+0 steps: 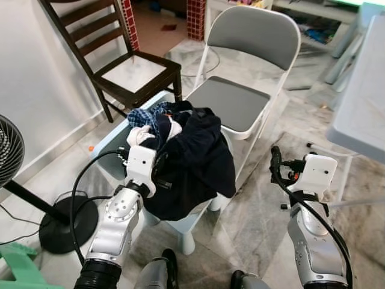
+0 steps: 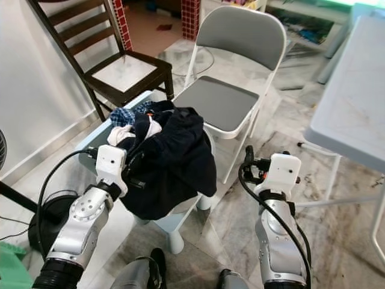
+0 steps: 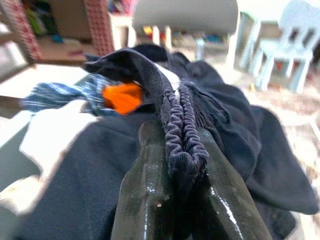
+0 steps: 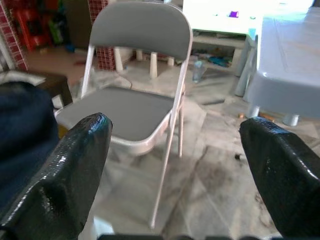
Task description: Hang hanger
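Observation:
A heap of clothes lies on a small pale blue table (image 1: 111, 141): a dark navy garment (image 1: 192, 156) on top, a blue plaid shirt (image 1: 144, 115) and a white cloth (image 1: 139, 135) beneath. My left gripper (image 3: 181, 137) is shut on the navy garment's ribbed elastic edge (image 3: 182, 132), at the heap's near left side. An orange piece (image 3: 122, 97) peeks out from among the clothes; I cannot tell what it is. My right gripper (image 1: 275, 162) hangs in the air to the right of the heap, open and holding nothing, with its fingers (image 4: 75, 165) facing the folding chair.
A grey and white folding chair (image 1: 234, 102) stands just behind the heap. A dark wooden chair (image 1: 135, 72) is at the back left. A standing fan (image 1: 9, 150) and its cable sit on the left floor. A pale table (image 1: 364, 102) edges in on the right.

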### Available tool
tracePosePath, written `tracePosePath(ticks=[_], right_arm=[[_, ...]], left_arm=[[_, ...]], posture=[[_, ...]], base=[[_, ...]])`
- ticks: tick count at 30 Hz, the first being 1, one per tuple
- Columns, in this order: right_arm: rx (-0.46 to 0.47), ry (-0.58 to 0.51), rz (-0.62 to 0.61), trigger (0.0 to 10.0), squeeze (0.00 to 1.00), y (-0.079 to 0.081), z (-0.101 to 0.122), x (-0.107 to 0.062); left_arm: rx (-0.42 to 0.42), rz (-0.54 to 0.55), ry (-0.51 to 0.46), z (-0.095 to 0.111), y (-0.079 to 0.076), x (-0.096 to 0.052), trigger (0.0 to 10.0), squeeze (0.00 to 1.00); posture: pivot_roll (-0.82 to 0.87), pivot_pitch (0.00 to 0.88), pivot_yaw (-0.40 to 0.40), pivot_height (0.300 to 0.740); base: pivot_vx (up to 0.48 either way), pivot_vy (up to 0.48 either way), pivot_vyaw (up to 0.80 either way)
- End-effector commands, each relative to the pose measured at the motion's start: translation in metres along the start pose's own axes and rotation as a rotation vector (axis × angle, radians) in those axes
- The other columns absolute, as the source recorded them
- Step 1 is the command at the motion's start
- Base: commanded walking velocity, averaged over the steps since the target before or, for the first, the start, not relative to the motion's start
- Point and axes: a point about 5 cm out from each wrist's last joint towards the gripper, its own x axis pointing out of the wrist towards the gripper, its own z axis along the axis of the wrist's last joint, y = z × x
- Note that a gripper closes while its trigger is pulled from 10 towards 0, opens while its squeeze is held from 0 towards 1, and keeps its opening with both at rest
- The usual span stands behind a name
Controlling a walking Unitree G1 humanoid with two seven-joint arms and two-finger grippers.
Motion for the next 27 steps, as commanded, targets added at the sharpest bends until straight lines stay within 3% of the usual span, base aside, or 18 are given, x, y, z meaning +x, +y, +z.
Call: tracePosePath(ticks=[1, 9, 24, 27], right_arm=[[-0.004, -0.008, 0.014, 10.0, 0.00, 0.004, 0.003, 0.002], [-0.015, -0.007, 0.008, 10.0, 0.00, 0.000, 0.002, 0.002], [-0.028, 0.002, -0.036, 10.0, 0.00, -0.011, 0.000, -0.005], [-0.027, 0.002, -0.035, 10.0, 0.00, -0.012, 0.000, -0.004]], left_arm=[[-0.005, 0.019, 0.025, -0.007, 0.005, -0.007, 10.0, 0.00], [-0.015, -0.002, 0.022, -0.007, 0.001, -0.005, 10.0, 0.00], [-0.150, -0.060, -0.014, -0.005, 0.000, -0.003, 10.0, 0.00], [-0.169, -0.075, -0.030, -0.003, -0.002, -0.001, 10.0, 0.00]], posture=[[0.05, 0.157, 0.044, 0.740], [0.04, 0.149, 0.042, 0.740], [0.01, 0.148, 0.042, 0.740], [0.01, 0.149, 0.041, 0.740]], base=[[-0.296, 0.000, 0.00], [-0.186, 0.000, 0.00], [0.000, 0.000, 0.00], [0.000, 0.000, -0.80]])
